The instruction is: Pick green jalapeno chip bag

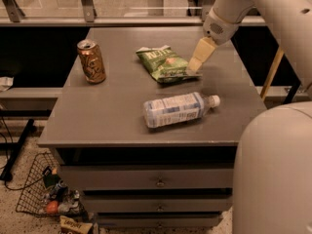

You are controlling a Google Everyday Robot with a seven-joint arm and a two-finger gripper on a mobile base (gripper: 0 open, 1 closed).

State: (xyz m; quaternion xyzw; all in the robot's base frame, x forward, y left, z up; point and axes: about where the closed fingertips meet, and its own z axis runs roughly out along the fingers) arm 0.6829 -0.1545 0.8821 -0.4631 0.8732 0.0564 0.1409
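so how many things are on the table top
3: a can at the back left, the green jalapeno chip bag mid-back, a bottle lying in front of it. The claw is at the bag's right edge. Nothing looks hidden.

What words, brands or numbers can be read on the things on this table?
Nothing can be read for certain.
On the green jalapeno chip bag: pale lettering near its top edge, too blurred to read.
On the bottle, lying on its side: a label of fine print, too small to read.
On the can: pale markings, unreadable.
On the snack bag on the floor: dark lettering, unreadable.
The robot's hand, at the chip bag's right edge, shows no text.
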